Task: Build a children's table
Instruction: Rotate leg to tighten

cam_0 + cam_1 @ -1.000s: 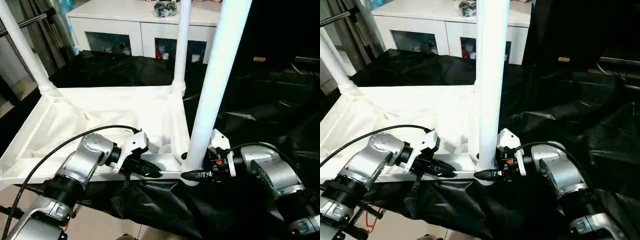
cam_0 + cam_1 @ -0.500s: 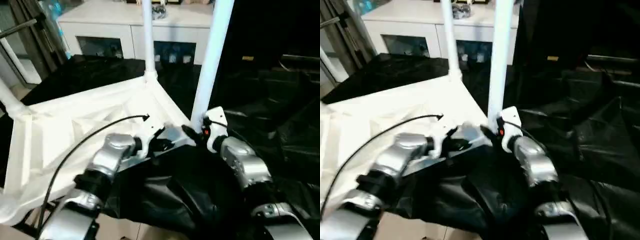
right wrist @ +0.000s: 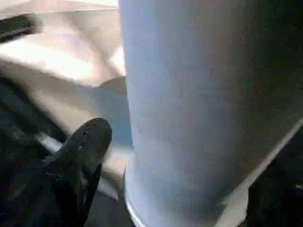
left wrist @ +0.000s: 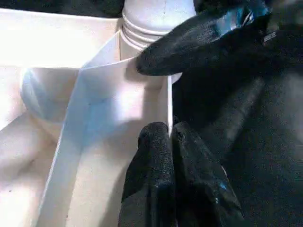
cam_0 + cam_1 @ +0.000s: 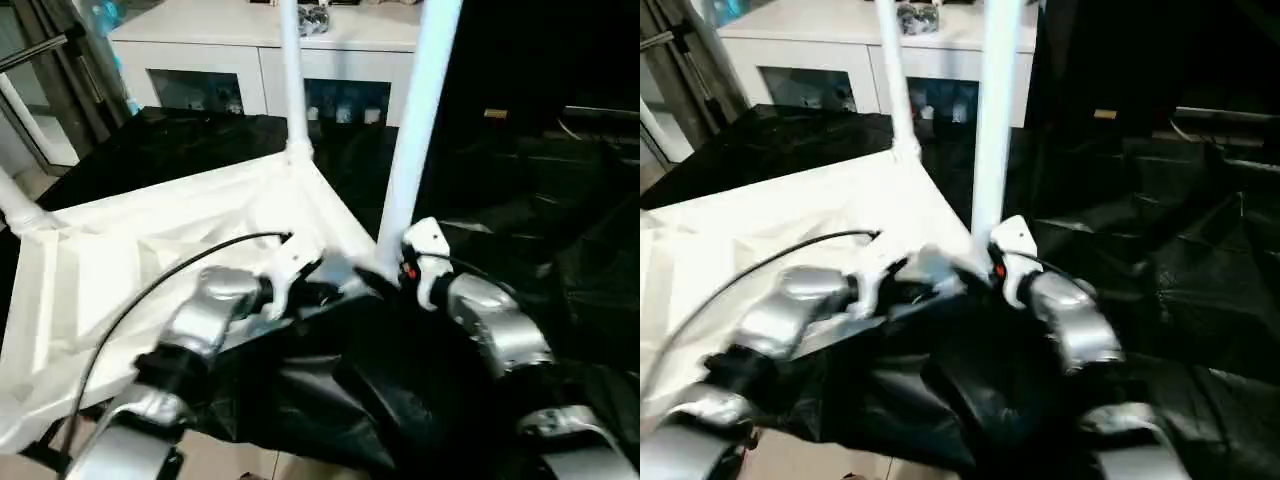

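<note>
The children's table lies upside down: its white tabletop (image 5: 150, 250) shows its ribbed underside. White legs stand in its corner sockets: a near one (image 5: 415, 120), a far one (image 5: 292, 80) and one at the left (image 5: 15, 205). My left gripper (image 4: 171, 137) is shut on the thin rim wall (image 4: 168, 94) of the tabletop, right beside the near leg's socket (image 4: 156, 14). My right gripper (image 5: 388, 278) sits at the foot of the near leg (image 3: 199, 94). It is open, and one finger (image 3: 80, 151) stands a little off the tube.
A white cabinet (image 5: 250, 50) with glass doors stands behind, with a dark object (image 5: 315, 15) on top. Black cloth (image 5: 520, 200) covers the surface under and to the right of the tabletop. Bare floor (image 5: 230, 465) shows below the near edge.
The whole picture has swung since a second ago, so the camera has moved. My right gripper's fingers have spread away from the near leg. My left gripper stays shut on the rim.
</note>
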